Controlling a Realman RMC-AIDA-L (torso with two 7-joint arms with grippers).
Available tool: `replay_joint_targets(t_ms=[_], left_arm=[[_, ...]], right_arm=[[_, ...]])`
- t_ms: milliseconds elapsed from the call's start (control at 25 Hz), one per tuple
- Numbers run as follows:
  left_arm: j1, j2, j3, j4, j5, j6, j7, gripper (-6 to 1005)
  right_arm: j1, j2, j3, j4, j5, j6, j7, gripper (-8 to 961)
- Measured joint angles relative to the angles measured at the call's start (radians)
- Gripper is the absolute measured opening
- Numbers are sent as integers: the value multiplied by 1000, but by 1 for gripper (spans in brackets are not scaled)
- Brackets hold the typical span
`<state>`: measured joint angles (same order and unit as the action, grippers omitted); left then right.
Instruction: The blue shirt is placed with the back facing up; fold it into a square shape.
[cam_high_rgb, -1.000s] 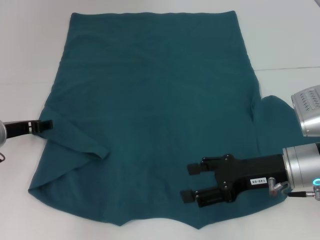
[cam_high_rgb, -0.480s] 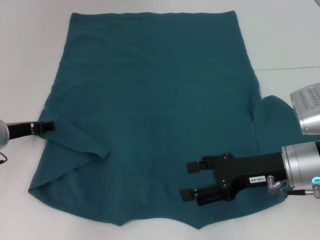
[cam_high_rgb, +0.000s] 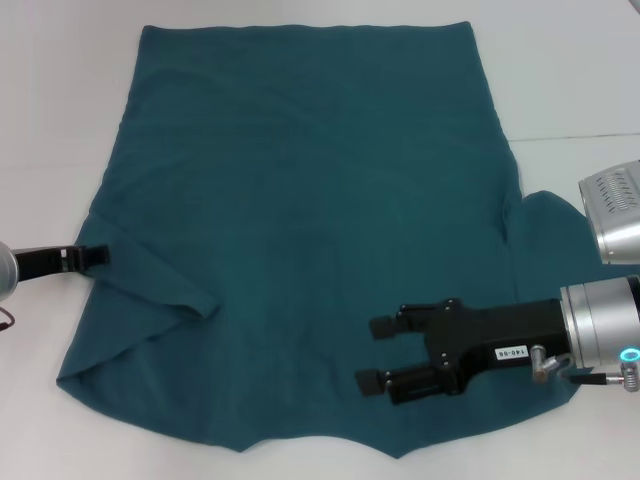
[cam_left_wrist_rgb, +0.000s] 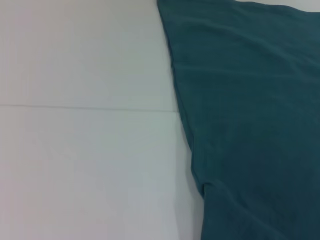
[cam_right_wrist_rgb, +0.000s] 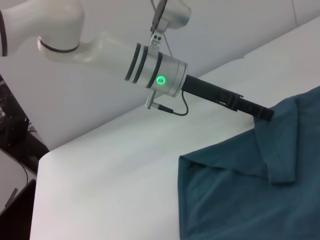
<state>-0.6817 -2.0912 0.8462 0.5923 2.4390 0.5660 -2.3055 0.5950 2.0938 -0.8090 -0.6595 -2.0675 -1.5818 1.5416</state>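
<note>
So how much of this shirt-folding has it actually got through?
Only the start. The blue shirt lies spread on the white table, and its left sleeve is already folded inward over the body. The left pincer sits at that sleeve's edge. The right pincer, open, hovers above the shirt's near part, and the right sleeve is not yet folded. Making the square is all still ahead.

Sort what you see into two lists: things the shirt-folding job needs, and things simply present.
Belongs to the job:
- blue shirt, spread flat
- left hand, at the shirt's left edge
- right hand, open, over the shirt's near right part

Simply present:
- white table
</note>
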Motion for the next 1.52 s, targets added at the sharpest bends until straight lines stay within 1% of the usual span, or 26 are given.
replay_joint_targets(t_ms=[1040,1320,1520], left_arm=[[-1,5,-3,-17,0,-37,3,707],[-16,6,1,-50,0,-55,3,702],[-18,6,-1,-51,-1,-57,3,698]], right_arm=[[11,0,-2,0,1,6,1,914],[12,0,-2,0,1,8,2,914],[13,0,-3,0,1,9,3,914]])
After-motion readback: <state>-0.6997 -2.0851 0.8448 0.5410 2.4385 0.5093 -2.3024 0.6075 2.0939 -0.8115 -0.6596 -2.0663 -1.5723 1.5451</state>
